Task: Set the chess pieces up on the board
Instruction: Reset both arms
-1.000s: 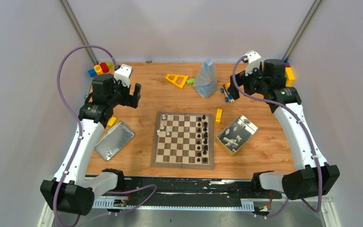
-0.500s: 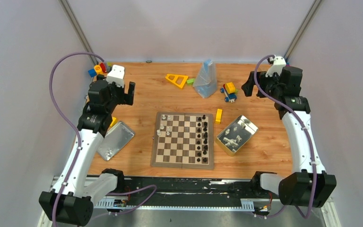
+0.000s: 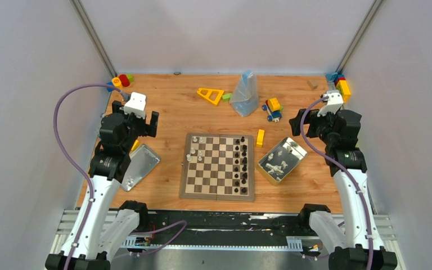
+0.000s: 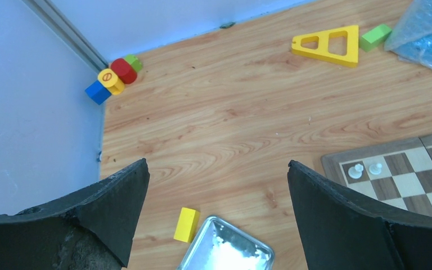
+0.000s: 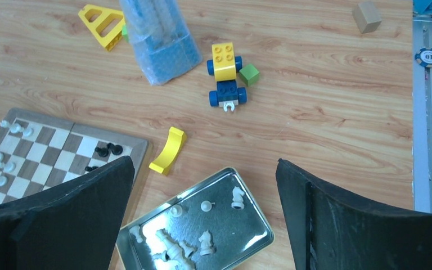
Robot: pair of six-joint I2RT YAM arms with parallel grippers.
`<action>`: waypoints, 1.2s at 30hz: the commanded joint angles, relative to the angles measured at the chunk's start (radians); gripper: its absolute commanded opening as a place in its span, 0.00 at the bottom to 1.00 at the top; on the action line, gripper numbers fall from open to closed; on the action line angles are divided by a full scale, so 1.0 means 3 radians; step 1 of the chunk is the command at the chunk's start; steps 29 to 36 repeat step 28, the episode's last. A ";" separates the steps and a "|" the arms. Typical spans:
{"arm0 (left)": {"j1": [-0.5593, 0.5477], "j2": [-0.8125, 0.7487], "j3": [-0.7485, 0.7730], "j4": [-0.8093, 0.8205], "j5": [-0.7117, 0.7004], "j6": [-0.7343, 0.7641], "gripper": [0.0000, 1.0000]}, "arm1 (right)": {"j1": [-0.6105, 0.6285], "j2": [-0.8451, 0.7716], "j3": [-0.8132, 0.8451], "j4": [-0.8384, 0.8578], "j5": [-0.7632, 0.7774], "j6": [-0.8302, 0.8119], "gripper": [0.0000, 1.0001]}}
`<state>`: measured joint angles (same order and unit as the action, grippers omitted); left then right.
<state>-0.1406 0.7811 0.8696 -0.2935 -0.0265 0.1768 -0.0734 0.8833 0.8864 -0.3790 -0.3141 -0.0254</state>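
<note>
Pale walls enclose a wood-grain counter [image 3: 202, 118]. Loose cream chess pieces [image 5: 185, 242] lie in the yellow-sided tin box [image 5: 250, 216], at lower centre of the right wrist view below the wide-apart, empty right fingers [image 5: 337, 225] and right of the checked wooden chessboard [image 3: 218, 166]. That arm is nearer. The left fingers [image 4: 107, 208] are also apart and empty.

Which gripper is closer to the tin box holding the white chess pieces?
Right. The right gripper hovers open just past the tin box's far side; the left gripper is across the chessboard, near the silver lid.
</note>
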 commanded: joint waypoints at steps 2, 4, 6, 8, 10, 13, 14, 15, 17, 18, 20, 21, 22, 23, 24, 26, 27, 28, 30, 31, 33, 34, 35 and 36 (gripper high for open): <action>0.0029 -0.0111 -0.0176 0.0147 0.0212 -0.0089 1.00 | -0.0007 -0.0148 -0.0132 0.0312 -0.0156 -0.0162 1.00; 0.0031 -0.0135 -0.0230 0.0152 0.0242 -0.0093 1.00 | -0.0007 -0.0112 -0.0131 0.0317 -0.0115 -0.0182 1.00; 0.0036 -0.0145 -0.0269 0.0171 0.0242 -0.0082 1.00 | -0.0010 -0.0092 -0.0152 0.0321 -0.0034 -0.0212 1.00; 0.0039 -0.0149 -0.0301 0.0188 0.0212 -0.0061 1.00 | -0.0009 -0.0093 -0.0158 0.0323 0.0002 -0.0247 1.00; 0.0039 -0.0151 -0.0336 0.0214 0.0176 -0.0035 1.00 | -0.0011 -0.0099 -0.0162 0.0322 -0.0025 -0.0268 1.00; 0.0035 -0.0136 -0.0373 0.0247 0.0130 -0.0010 1.00 | -0.0011 -0.0092 -0.0168 0.0322 -0.0033 -0.0288 1.00; 0.0038 -0.0132 -0.0378 0.0253 0.0115 -0.0001 1.00 | -0.0011 -0.0087 -0.0172 0.0325 -0.0033 -0.0293 1.00; 0.0036 -0.0130 -0.0383 0.0261 0.0110 0.0001 1.00 | -0.0011 -0.0082 -0.0173 0.0320 -0.0034 -0.0298 1.00; 0.0039 -0.0132 -0.0392 0.0263 0.0103 0.0008 1.00 | -0.0010 -0.0080 -0.0173 0.0322 -0.0042 -0.0299 1.00; 0.0039 -0.0133 -0.0392 0.0263 0.0100 0.0009 1.00 | -0.0011 -0.0076 -0.0177 0.0321 -0.0052 -0.0301 1.00; 0.0039 -0.0134 -0.0392 0.0264 0.0099 0.0013 1.00 | -0.0011 -0.0076 -0.0178 0.0322 -0.0064 -0.0304 1.00; 0.0039 -0.0136 -0.0397 0.0271 0.0096 0.0019 1.00 | -0.0010 -0.0076 -0.0178 0.0322 -0.0067 -0.0304 1.00; 0.0039 -0.0134 -0.0397 0.0269 0.0098 0.0020 1.00 | -0.0012 -0.0071 -0.0180 0.0320 -0.0075 -0.0304 1.00; 0.0039 -0.0134 -0.0398 0.0273 0.0098 0.0020 1.00 | -0.0010 -0.0071 -0.0182 0.0322 -0.0080 -0.0307 1.00; 0.0039 -0.0131 -0.0398 0.0269 0.0099 0.0021 1.00 | -0.0011 -0.0066 -0.0183 0.0322 -0.0081 -0.0308 1.00; 0.0039 -0.0123 -0.0398 0.0269 0.0095 0.0023 1.00 | -0.0011 -0.0064 -0.0183 0.0318 -0.0075 -0.0314 1.00; 0.0039 -0.0118 -0.0398 0.0268 0.0097 0.0024 1.00 | -0.0008 -0.0061 -0.0183 0.0322 -0.0071 -0.0314 1.00; 0.0039 -0.0115 -0.0398 0.0268 0.0098 0.0023 1.00 | -0.0010 -0.0064 -0.0179 0.0322 -0.0073 -0.0312 1.00; 0.0039 -0.0115 -0.0398 0.0268 0.0098 0.0023 1.00 | -0.0010 -0.0064 -0.0179 0.0322 -0.0073 -0.0312 1.00; 0.0039 -0.0115 -0.0398 0.0268 0.0098 0.0023 1.00 | -0.0010 -0.0064 -0.0179 0.0322 -0.0073 -0.0312 1.00; 0.0039 -0.0115 -0.0398 0.0268 0.0098 0.0023 1.00 | -0.0010 -0.0064 -0.0179 0.0322 -0.0073 -0.0312 1.00; 0.0039 -0.0115 -0.0398 0.0268 0.0098 0.0023 1.00 | -0.0010 -0.0064 -0.0179 0.0322 -0.0073 -0.0312 1.00; 0.0039 -0.0115 -0.0398 0.0268 0.0098 0.0023 1.00 | -0.0010 -0.0064 -0.0179 0.0322 -0.0073 -0.0312 1.00; 0.0039 -0.0115 -0.0398 0.0268 0.0098 0.0023 1.00 | -0.0010 -0.0064 -0.0179 0.0322 -0.0073 -0.0312 1.00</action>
